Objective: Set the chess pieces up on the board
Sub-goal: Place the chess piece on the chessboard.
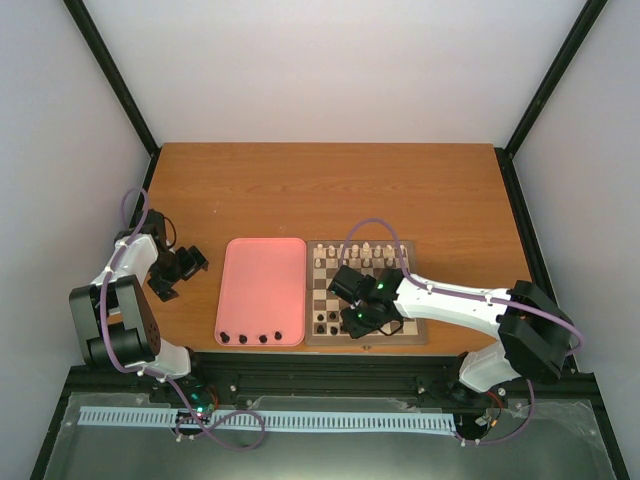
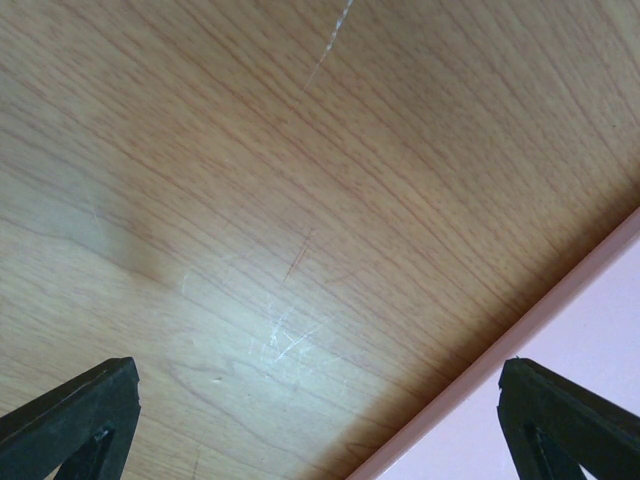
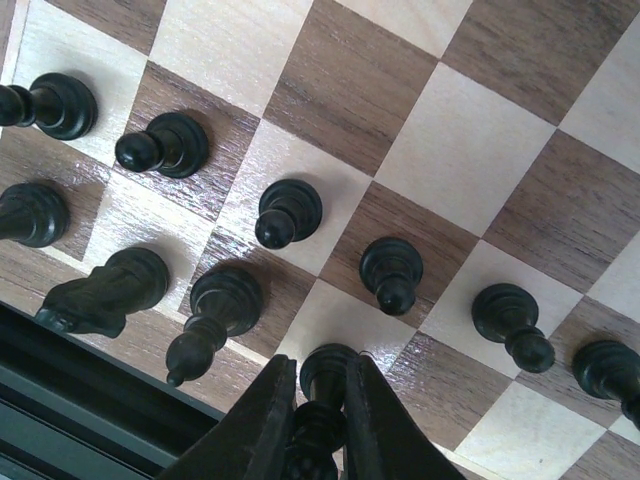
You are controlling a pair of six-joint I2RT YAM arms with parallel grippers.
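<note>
The wooden chessboard lies right of centre, with cream pieces along its far rows and dark pieces at its near left. My right gripper is shut on a tall dark piece whose base stands on a light square in the near row. Dark pawns stand in the row beyond it, and a dark bishop and knight stand to its left. My left gripper is open and empty over bare table, left of the pink tray.
Several dark pieces stand along the pink tray's near edge. The tray's rim crosses the left wrist view at lower right. The black table frame runs just past the board's near edge.
</note>
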